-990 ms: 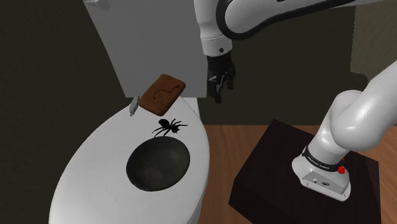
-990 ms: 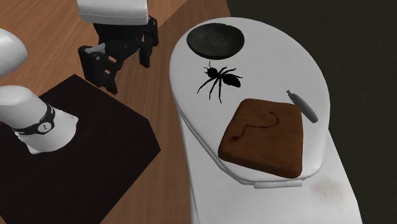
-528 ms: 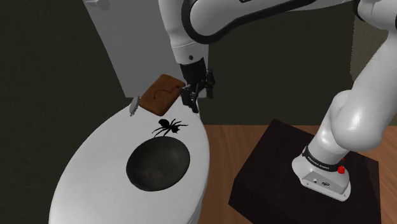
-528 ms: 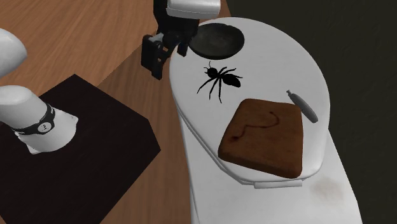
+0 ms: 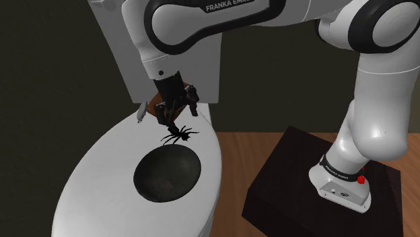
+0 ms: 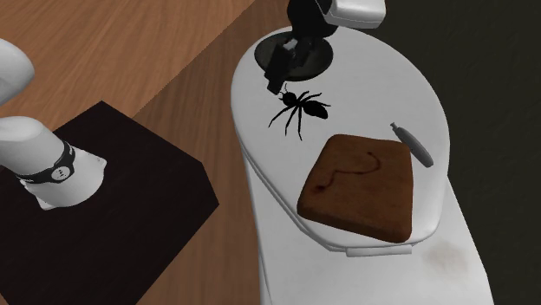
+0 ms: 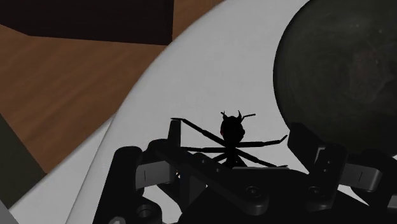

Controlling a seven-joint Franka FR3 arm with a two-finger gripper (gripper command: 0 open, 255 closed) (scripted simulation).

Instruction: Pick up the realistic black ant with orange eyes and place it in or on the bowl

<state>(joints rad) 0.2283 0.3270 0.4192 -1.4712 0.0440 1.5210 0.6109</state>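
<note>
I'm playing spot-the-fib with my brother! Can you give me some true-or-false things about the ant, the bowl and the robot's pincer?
1. The ant lies inside the bowl. False: it lies on the white toilet lid, just beside the bowl.
2. The pincer hovers right over the ant. True.
3. The pincer's fingers are shut tight on the ant. False: they stand apart, with the ant between them.
4. The bowl is dark. True.
5. The brown slab sits in the bowl. False: it lies on the lid, with the ant between it and the bowl.
</note>
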